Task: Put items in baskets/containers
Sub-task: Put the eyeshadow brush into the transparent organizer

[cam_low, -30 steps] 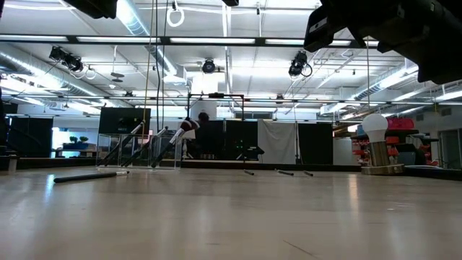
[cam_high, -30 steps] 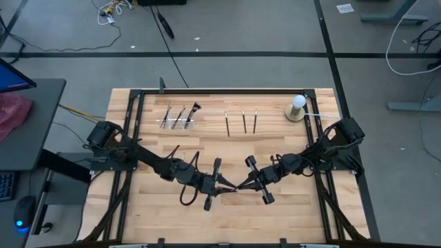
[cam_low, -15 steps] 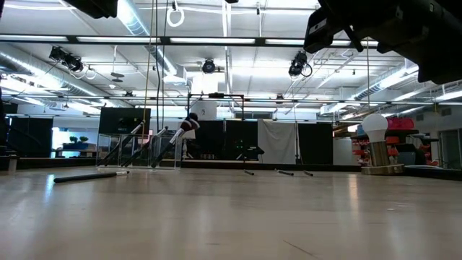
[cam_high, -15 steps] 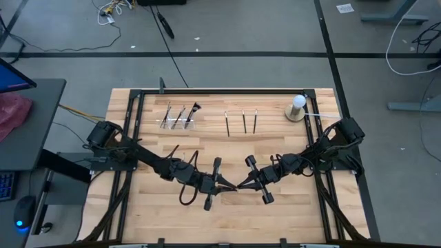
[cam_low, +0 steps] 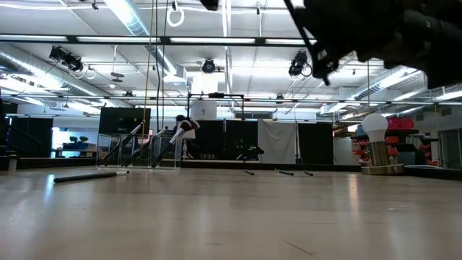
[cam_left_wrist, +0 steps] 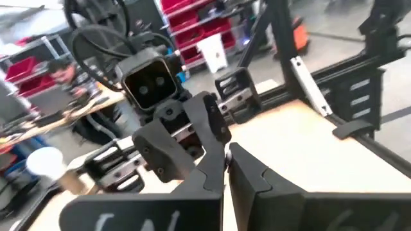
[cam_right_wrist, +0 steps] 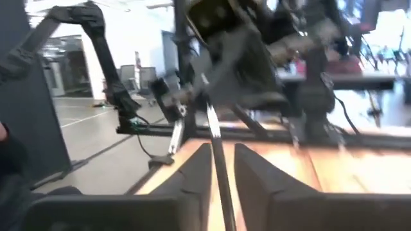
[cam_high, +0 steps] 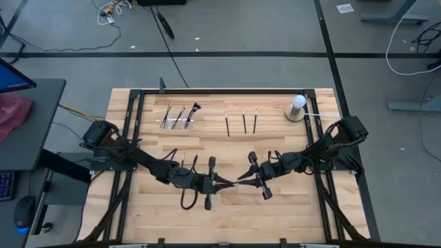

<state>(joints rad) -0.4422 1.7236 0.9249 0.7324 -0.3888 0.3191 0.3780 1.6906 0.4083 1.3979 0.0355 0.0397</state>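
My left gripper [cam_high: 222,183] [cam_left_wrist: 226,170] and my right gripper [cam_high: 241,179] [cam_right_wrist: 221,154] meet tip to tip over the middle of the table. A thin dark makeup brush [cam_right_wrist: 214,125] runs between them. The left gripper is shut on it. The right gripper's fingers stand open on either side of it, with a gap showing on both sides. The clear holder [cam_high: 178,122] [cam_low: 155,152] stands near the far left, with three brushes leaning in it. Three more brushes [cam_high: 243,121] [cam_low: 285,172] lie side by side on the wood to its right. My left gripper pinches the thin brush [cam_left_wrist: 226,153] between its two fingers, near their free ends, and holds it clear of the table. Its fingers reach level from the table's left toward the right gripper. Which part of the brush they are on, I cannot tell.
A white bulb on a round base [cam_high: 297,107] [cam_low: 375,144] stands near the far right corner. In the low view another dark brush [cam_low: 90,175] lies flat on the wood at the left. A black frame [cam_high: 220,91] borders the table. Bare wood [cam_high: 234,220] lies toward the near edge.
Both grippers, still tip to tip with the brush between them, have shifted slightly toward the far edge. In the low view the arm overhead at the upper right has changed position. The holder and the brushes on the table have stayed put.
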